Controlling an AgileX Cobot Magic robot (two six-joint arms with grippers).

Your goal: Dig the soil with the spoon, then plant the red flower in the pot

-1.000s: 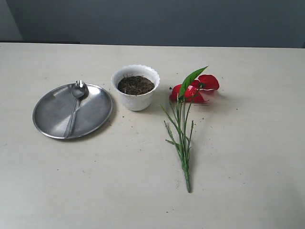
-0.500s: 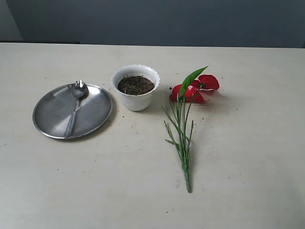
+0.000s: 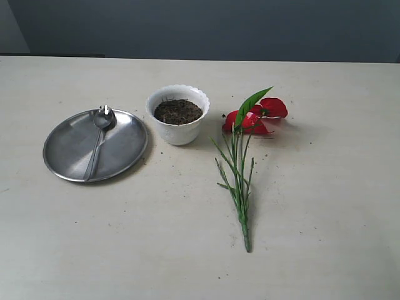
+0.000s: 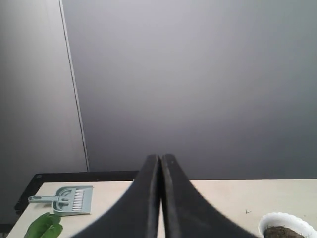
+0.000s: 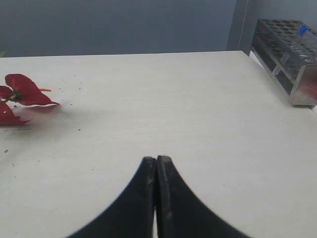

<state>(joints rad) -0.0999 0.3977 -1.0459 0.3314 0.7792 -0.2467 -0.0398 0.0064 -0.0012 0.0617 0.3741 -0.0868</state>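
My left gripper [image 4: 161, 157] closed, empty, aimed level past far edge of table [image 4: 223, 196]. My right gripper [image 5: 156, 159] closed, empty, tilted down over table, red flower [image 5: 25, 90] apart.

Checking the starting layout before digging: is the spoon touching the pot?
Apart. The exterior view shows the spoon lying on the steel plate, with bare plate surface between it and the pot.

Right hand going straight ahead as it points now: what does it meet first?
Way looks free: only bare table ahead of the right hand. The red flower and the metal rack lie off to either side. Whether it would graze the table is unclear.
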